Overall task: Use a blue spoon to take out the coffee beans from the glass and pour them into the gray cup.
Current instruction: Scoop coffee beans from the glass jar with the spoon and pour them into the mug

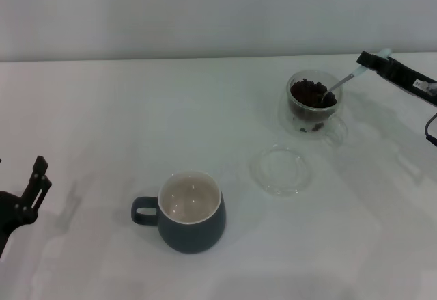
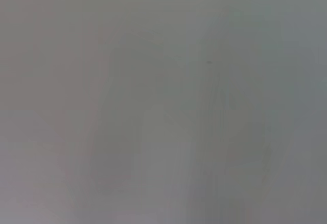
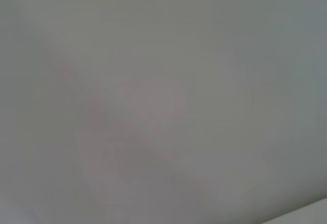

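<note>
In the head view the glass (image 1: pixel 314 106) stands at the back right of the white table, filled with coffee beans (image 1: pixel 308 92). The blue spoon (image 1: pixel 347 79) slants down into the glass, its bowl among the beans. My right gripper (image 1: pixel 372 61) is shut on the spoon's pale handle, just right of and above the glass. The gray cup (image 1: pixel 190 212) stands front centre, handle to the left, cream inside with no beans showing. My left gripper (image 1: pixel 39 177) is parked at the left edge, low over the table. Both wrist views show only blank surface.
A flat clear glass saucer (image 1: pixel 281 170) lies on the table (image 1: pixel 136 122) between the glass and the gray cup. A pale wall runs along the back of the table.
</note>
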### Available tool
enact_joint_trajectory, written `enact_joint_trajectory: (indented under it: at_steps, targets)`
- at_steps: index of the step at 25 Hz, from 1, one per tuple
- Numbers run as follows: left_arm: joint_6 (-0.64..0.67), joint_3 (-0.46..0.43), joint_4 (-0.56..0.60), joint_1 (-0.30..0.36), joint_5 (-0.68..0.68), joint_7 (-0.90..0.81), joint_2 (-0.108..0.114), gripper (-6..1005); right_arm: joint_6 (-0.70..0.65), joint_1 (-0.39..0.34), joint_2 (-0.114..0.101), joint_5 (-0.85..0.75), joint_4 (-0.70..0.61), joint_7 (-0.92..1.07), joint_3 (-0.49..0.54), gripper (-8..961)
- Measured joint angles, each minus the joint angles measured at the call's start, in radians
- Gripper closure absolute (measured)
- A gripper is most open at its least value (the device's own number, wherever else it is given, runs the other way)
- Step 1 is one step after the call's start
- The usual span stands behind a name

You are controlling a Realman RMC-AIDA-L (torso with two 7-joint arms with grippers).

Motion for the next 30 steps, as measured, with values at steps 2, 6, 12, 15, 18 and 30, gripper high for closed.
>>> enact_joint_trajectory:
  at_steps: [2, 6, 12, 15, 18, 30]
  targets:
    - [0.0, 0.0, -0.001, 0.002, 0.0, 0.0, 0.0, 225, -0.006, 0.0, 0.0, 0.015, 0.005, 0.012, 0.0, 803]
    - [0.0, 0.0, -0.001, 0.005, 0.0, 0.0, 0.0, 225, -0.008, 0.001, -0.001, 0.018, 0.007, 0.056, -0.004, 803]
    - [0.0, 0.0, -0.002, 0.005, 0.0, 0.001, 0.0, 225, -0.002, 0.004, 0.001, 0.019, 0.012, 0.107, -0.006, 803]
    - [0.0, 0.0, -0.003, 0.005, -0.003, 0.001, 0.0, 225, 0.0, 0.005, 0.0, 0.019, 0.017, 0.129, -0.001, 802]
    - [0.0, 0.0, -0.006, 0.005, -0.004, 0.0, 0.0, 225, 0.003, 0.004, -0.001, 0.019, 0.018, 0.15, 0.002, 802]
    - [0.0, 0.0, -0.014, 0.002, -0.005, 0.001, 0.0, 224, -0.028, -0.006, -0.004, 0.064, 0.045, 0.173, 0.028, 801]
